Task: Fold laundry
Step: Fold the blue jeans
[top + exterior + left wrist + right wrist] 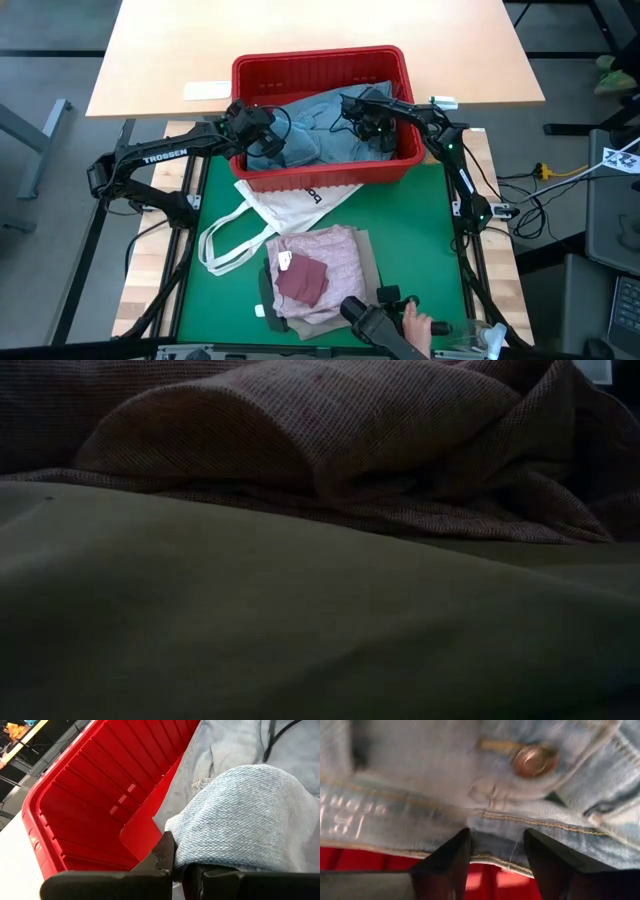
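The light blue denim jeans [320, 135] lie bunched in the red basket [320, 65]. My left gripper [262, 135] is at the basket's left end, shut on a bulging fold of the jeans [240, 815]. My right gripper [375, 122] reaches down into the basket's right half. It is open, and its two fingers stand on either side of the jeans' waistband [495, 827], just below the metal button [535, 760]. A mottled pink top [325, 260] lies folded on beige cloth on the green mat. My left gripper pinches a rounded fold of denim [200, 845] between its two shut fingers [162, 855], slanting down from the basket's left side. The fold bulges out beyond the fingertips, while the rest of the jeans lies in the basket. My right gripper straddles the waistband's edge [495, 850]; I cannot tell whether its fingers touch it.
A white tote bag [265, 215] lies on the mat in front of the basket. A dark red piece [300, 283] sits on the pink top. A person's hand [415, 325] shows at the table's near edge. The low view is filled by pink and beige cloth [320, 460].
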